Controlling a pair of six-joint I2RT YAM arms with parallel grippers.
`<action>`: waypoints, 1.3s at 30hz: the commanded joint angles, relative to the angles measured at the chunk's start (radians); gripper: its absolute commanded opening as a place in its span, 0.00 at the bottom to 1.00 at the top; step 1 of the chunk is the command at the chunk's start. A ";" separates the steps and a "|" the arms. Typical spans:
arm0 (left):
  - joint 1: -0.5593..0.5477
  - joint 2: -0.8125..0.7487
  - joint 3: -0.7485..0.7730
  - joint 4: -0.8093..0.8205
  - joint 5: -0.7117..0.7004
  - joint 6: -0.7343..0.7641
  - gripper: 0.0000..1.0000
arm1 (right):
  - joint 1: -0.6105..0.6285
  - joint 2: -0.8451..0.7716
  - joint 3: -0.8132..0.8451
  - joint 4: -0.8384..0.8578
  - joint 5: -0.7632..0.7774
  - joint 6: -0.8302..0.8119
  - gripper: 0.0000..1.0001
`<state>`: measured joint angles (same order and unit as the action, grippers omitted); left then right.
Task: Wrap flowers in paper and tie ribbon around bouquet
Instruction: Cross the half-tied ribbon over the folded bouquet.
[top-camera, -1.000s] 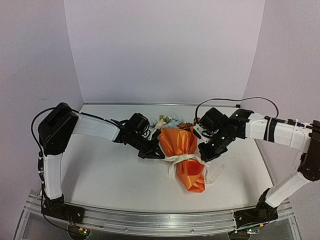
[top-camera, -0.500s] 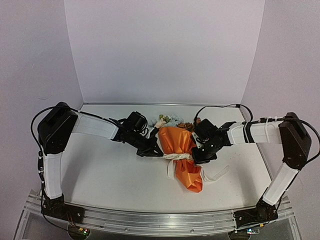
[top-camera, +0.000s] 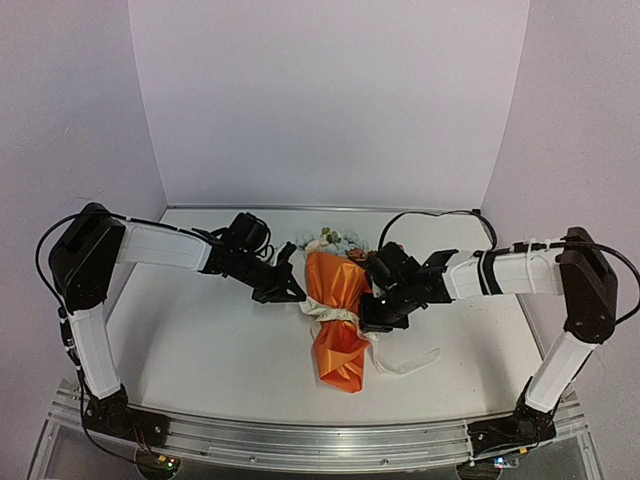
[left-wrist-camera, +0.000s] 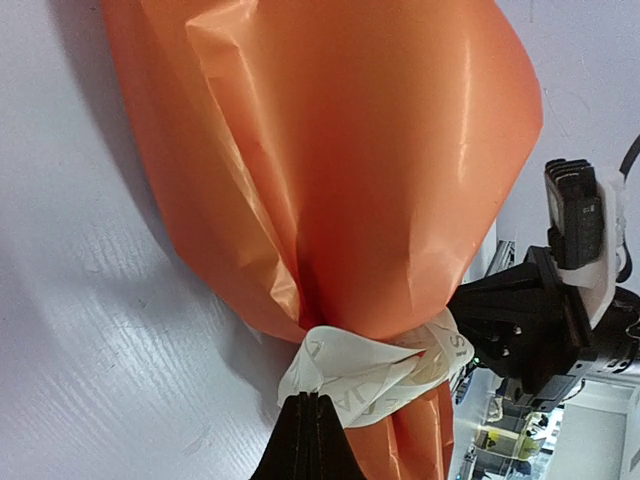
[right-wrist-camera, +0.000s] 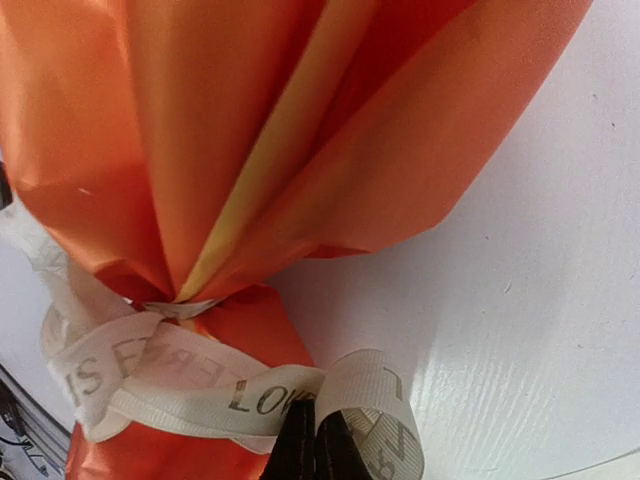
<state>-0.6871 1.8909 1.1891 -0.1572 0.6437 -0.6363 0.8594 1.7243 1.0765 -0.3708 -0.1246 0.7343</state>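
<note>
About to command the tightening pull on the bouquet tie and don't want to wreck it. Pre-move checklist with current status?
1. Left gripper shut on the ribbon: ok, tips pinch the band at the cone's side.
2. Right gripper shut on the ribbon: ok, it holds a looped section on the opposite side.
3. Ribbon circles the paper at its gathered waist: ok.
4. Knot formed: cannot tell; the wrist views show overlapping bands, no clear knot.
5. Flowers seated in the cone, blooms out of the far end: ok.
6. Loose tail lying flat on the table, not under either arm: ok.
</note>
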 joint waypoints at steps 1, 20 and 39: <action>0.011 -0.087 -0.017 -0.070 -0.067 0.072 0.00 | -0.028 -0.053 0.103 -0.123 -0.034 -0.054 0.00; 0.049 -0.114 -0.060 -0.134 -0.183 0.118 0.00 | -0.120 -0.137 0.070 -0.404 0.121 -0.375 0.00; 0.095 -0.145 -0.094 -0.153 -0.225 0.117 0.00 | -0.117 -0.119 0.049 -0.439 0.341 -0.445 0.00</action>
<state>-0.6203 1.8108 1.1109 -0.2979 0.4518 -0.5270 0.7403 1.6169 1.1423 -0.7876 0.1505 0.2886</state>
